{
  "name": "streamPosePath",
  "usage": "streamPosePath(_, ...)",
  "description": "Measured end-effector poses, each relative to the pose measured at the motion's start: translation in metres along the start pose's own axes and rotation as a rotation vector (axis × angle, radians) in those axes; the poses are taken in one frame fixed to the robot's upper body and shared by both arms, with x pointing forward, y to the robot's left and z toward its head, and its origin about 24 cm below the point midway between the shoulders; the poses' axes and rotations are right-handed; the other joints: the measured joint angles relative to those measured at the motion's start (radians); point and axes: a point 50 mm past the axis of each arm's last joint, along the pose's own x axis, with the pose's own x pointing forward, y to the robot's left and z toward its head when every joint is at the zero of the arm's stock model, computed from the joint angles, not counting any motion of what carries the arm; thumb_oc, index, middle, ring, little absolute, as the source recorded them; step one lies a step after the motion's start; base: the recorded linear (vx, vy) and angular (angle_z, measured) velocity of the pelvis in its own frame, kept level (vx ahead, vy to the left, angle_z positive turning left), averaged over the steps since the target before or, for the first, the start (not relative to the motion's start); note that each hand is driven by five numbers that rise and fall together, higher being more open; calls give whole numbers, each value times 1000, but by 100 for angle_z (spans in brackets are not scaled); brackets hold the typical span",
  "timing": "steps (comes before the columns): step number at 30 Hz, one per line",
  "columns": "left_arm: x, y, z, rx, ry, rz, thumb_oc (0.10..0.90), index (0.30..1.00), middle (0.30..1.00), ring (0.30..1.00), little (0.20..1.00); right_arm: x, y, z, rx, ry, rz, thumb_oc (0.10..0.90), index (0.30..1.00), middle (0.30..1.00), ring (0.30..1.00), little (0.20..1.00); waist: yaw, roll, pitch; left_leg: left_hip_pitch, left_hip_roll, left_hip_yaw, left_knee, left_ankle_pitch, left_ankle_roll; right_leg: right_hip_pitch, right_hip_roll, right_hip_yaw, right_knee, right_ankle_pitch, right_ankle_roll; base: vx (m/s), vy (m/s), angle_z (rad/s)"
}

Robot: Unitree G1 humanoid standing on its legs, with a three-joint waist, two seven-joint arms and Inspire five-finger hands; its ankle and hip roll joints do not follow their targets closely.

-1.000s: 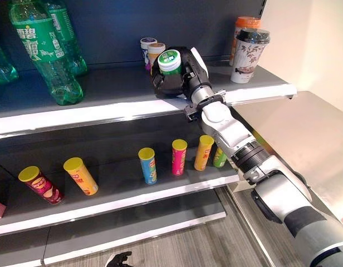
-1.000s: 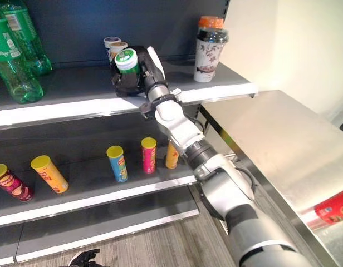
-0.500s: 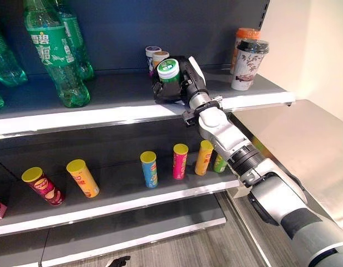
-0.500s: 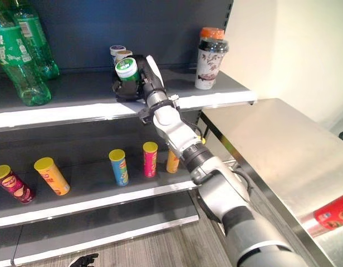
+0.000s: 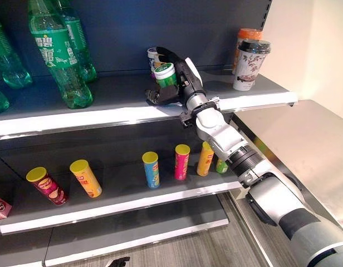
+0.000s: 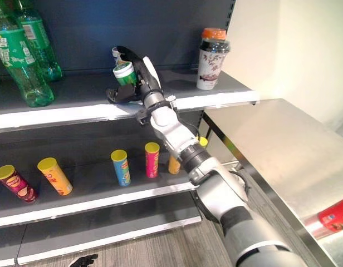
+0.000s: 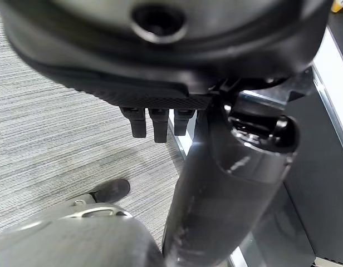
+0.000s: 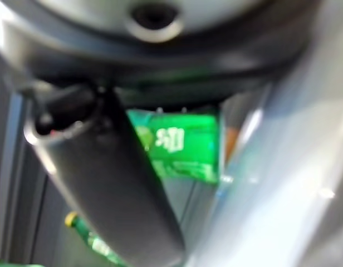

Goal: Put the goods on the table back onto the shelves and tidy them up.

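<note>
Now complete the release of the green can on the upper shelf. The right hand stands spread around the can: fingers arch over its lid and behind it, the thumb reaches out low toward the shelf's front edge, and neither appears to clamp the can. Treat the hand as open.

Procedure:
1. Confirm the can's base sits flat on the upper shelf before you move. The base is hidden by the palm, so judge it by the lid, which is tilted now.
2. Draw the hand straight back toward the shelf's front edge. Do not sweep sideways; the fingers curve past the lid and could tip the can.
3. Keep clear of the two small cans just behind the green can.

Position: the green can leans inside the span of the hand, near the front edge of the upper shelf, well apart from the two cups at the shelf's far end and the bottles at its other end.

The left hand hangs over the floor, fingers relaxed, holding nothing. A red item lies on the table beside the shelf and is left to stock.
</note>
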Motion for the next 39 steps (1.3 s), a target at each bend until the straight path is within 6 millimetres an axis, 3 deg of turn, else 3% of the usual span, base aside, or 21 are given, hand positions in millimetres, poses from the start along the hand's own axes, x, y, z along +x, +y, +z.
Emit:
streamPosePath(4,0,0,0,2,0,-1,800,900,900,900,900,0,1,2,0,-8,15,800,900,900,900,900,0,6,4,2,0,3,0,0,0,0,-1,3,1,0,0,0,0,0)
streamPosePath(9,0,1,2,49,-5,-1,800,900,900,900,900,-13,13,19,-14,-109,125,800,900,900,900,900,-3,35,33,15,-4,25,0,-3,5,-1,-2,24,2,0,0,-34,-5,-12)
streamPosePath(20,-1,12,-5,101,19,25,800,900,900,900,900,-22,16,34,-92,-199,194,800,900,900,900,900,-6,16,90,32,-4,53,0,-4,6,-1,-1,43,8,0,0,-19,-12,-6)
streamPosePath(39,-1,13,-7,107,24,27,800,900,900,900,900,-22,19,34,-81,-210,198,800,900,900,900,900,-3,14,89,39,1,77,0,-4,7,5,6,54,-10,4,-5,0,-14,-2)
